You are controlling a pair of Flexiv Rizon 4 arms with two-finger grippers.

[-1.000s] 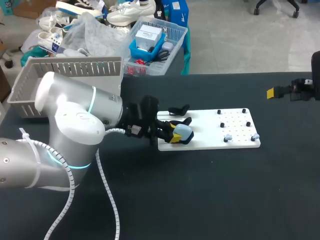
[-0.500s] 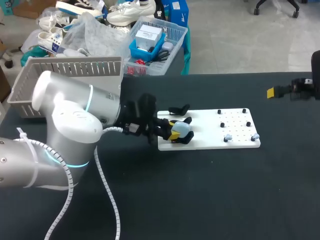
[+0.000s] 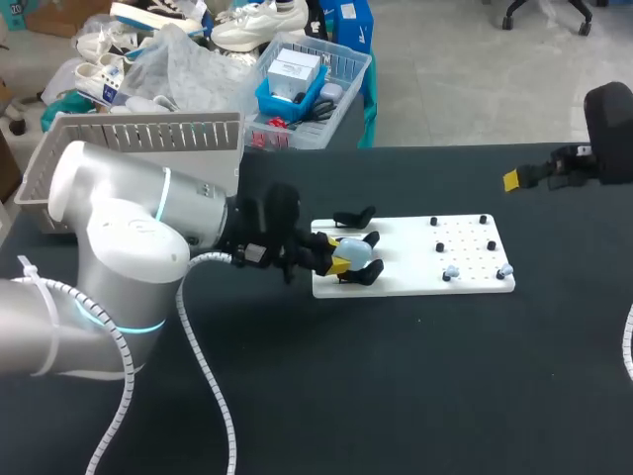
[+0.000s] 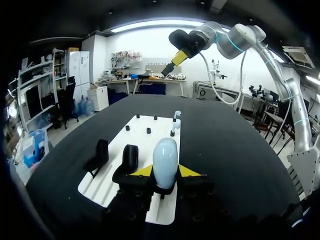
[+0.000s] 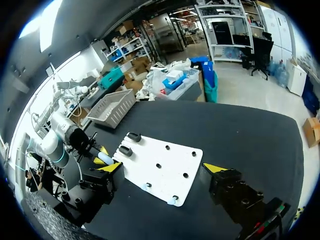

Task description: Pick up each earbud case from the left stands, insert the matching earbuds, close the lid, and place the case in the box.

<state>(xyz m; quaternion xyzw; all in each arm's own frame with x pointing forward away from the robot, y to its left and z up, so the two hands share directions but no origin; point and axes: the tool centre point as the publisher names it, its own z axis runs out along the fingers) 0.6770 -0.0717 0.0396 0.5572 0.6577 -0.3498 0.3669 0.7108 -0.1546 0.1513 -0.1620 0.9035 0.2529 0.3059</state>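
clamping my left gripper (image 4: 166, 172) on the pale blue earbud case (image 4: 165, 159) at the left end of the white board (image 4: 146, 142), beside the black stands (image 4: 131, 157), to lift it clear; my right gripper (image 5: 163, 168) hangs open far right

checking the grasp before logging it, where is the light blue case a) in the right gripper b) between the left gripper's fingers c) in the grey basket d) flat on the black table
b: the case sits between the left gripper's yellow tips, both touching it, above the white board.
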